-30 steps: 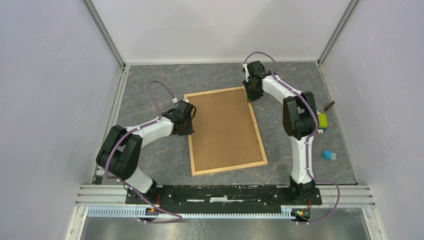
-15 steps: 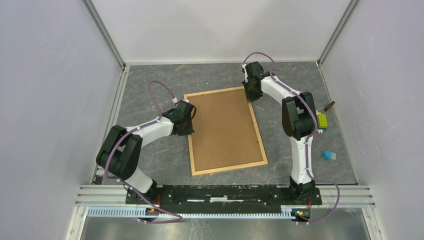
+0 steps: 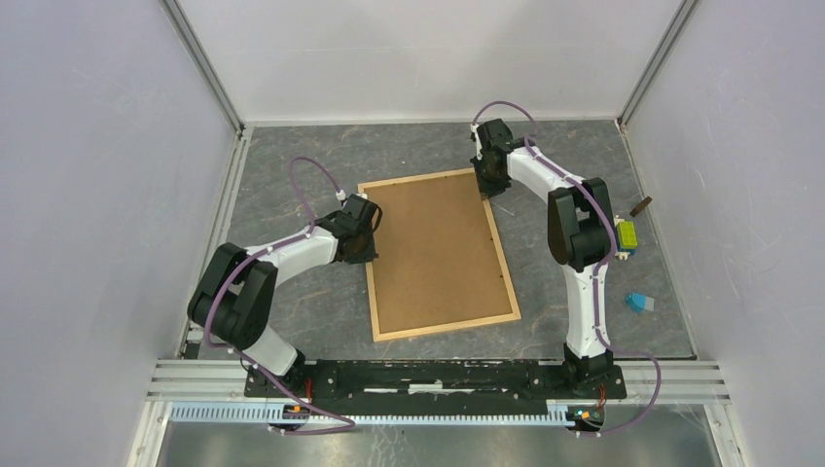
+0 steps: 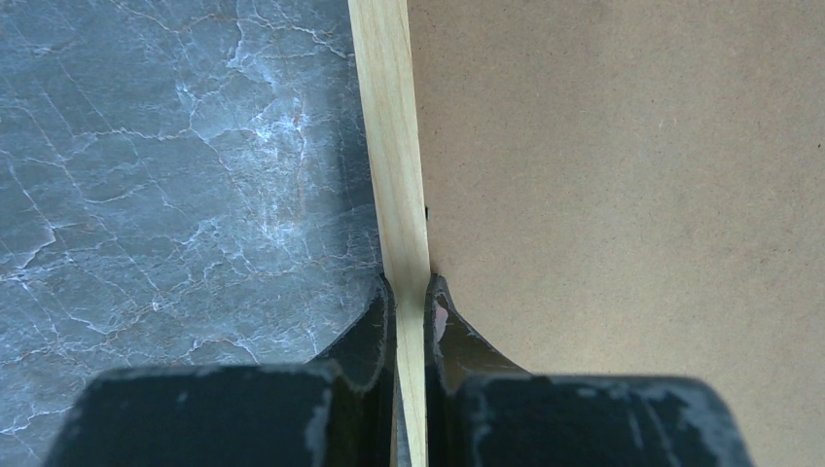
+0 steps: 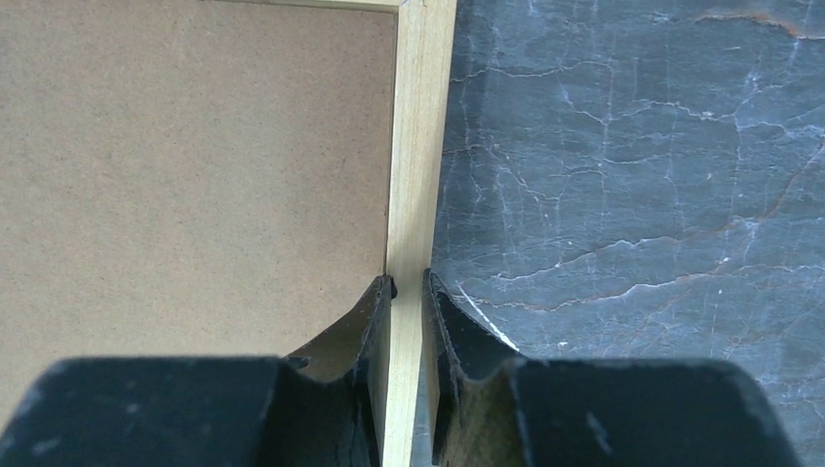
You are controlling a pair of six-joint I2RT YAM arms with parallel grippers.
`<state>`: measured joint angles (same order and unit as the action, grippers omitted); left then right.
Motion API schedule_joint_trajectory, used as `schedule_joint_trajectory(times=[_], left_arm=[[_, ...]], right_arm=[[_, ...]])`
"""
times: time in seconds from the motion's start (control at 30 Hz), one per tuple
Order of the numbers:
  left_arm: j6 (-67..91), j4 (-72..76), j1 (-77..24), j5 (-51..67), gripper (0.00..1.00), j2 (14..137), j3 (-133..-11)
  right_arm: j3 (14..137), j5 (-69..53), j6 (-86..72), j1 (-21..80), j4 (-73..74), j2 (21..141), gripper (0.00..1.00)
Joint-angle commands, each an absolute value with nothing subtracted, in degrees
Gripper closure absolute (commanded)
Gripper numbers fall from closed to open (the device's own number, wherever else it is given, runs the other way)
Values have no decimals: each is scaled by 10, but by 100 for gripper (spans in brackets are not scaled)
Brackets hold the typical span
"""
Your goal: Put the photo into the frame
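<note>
Frame (image 3: 448,326) lay back-up mid-tabletop (image 3: 409,151), brown backing board (image 3: 438,253) filling it, with bare surface open toward every tabletop edge; left end effector (image 4: 410,292) was clenched narrowly on its left rail, and right end effector (image 5: 409,287) likewise on the right rail, nearer the far edge.

The right arm (image 3: 584,311) has shifted slightly toward the left of the top view. Its elbow (image 3: 574,226) now sits further left. The right hand (image 3: 489,187), clamped on the frame (image 3: 504,263), has stayed in place.
</note>
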<state>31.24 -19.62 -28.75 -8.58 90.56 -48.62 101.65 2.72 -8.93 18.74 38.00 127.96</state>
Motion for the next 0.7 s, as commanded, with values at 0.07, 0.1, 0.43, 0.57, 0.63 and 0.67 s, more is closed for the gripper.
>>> schedule_joint_trajectory(times=[0.07,0.1,0.43,0.57,0.63,0.67], left_arm=[[281,-248,-301,-71,98,941,-481],[280,-249,-301,-71,98,943,-483],[275,-251,-305,-75,98,948,-492],[276,-252,-307,-75,98,950,-497],[275,-254,-308,-74,98,949,-501],[275,-255,-309,-74,98,949,-502]], right_arm=[[970,-63,-88,194,347,1378,78],[973,-78,-89,194,349,1382,78],[973,-87,-95,206,355,1406,78],[991,-71,-98,217,374,1416,79],[996,-76,-102,223,378,1420,79],[1000,-81,-103,226,380,1422,79]])
